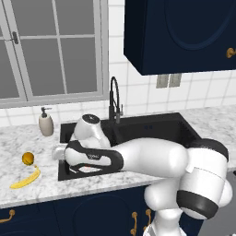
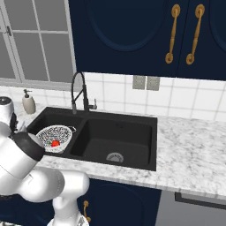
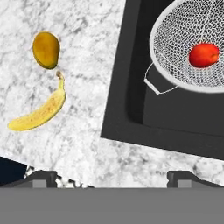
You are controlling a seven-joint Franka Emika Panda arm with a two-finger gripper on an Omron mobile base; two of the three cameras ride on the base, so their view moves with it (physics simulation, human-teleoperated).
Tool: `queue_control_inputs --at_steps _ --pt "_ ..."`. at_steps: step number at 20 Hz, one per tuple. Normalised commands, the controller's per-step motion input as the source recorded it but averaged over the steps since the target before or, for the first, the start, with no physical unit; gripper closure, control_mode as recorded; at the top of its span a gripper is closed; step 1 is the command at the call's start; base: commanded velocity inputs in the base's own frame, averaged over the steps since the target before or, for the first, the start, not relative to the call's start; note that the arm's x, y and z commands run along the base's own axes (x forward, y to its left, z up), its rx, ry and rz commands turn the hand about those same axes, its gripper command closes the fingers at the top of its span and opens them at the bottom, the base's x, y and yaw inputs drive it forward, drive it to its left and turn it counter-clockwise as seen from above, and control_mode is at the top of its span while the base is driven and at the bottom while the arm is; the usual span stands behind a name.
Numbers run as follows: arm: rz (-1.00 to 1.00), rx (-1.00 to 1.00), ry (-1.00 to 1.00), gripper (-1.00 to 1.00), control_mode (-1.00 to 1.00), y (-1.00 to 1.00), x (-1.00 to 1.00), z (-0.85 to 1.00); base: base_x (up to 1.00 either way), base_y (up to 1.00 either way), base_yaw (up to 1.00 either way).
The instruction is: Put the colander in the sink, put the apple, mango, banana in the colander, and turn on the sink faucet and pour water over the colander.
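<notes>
The white colander (image 2: 49, 132) sits in the left basin of the black sink (image 2: 121, 131), with the red apple (image 2: 55, 143) inside it. In the hand view the colander (image 3: 175, 39) and apple (image 3: 204, 54) are at the upper right. The mango (image 3: 46, 49) and the banana (image 3: 39, 111) lie side by side on the marble counter left of the sink rim (image 3: 117, 109). My gripper (image 3: 113, 178) hangs open and empty above the counter at the sink's left edge, between the fruit and the colander. The black faucet (image 2: 79, 93) stands behind the basins.
A white soap pump bottle (image 1: 45, 122) stands on the counter behind the mango (image 1: 28, 158) and banana (image 1: 25, 179). My arm stretches across the front of the sink (image 1: 152, 126). A window is behind the counter and dark cabinets hang above.
</notes>
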Motion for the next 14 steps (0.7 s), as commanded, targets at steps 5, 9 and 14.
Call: queue_control_inputs --at_steps 5,9,14 --pt "-0.13 0.11 0.07 -1.00 -1.00 0.59 0.00 0.07 0.00 0.00 0.00" --pt "-0.10 0.00 0.18 -1.00 -1.00 0.60 0.00 0.03 0.00 0.00 0.00" --pt "-0.06 -0.05 0.25 -1.00 -1.00 0.52 0.00 0.15 0.00 0.00 0.00"
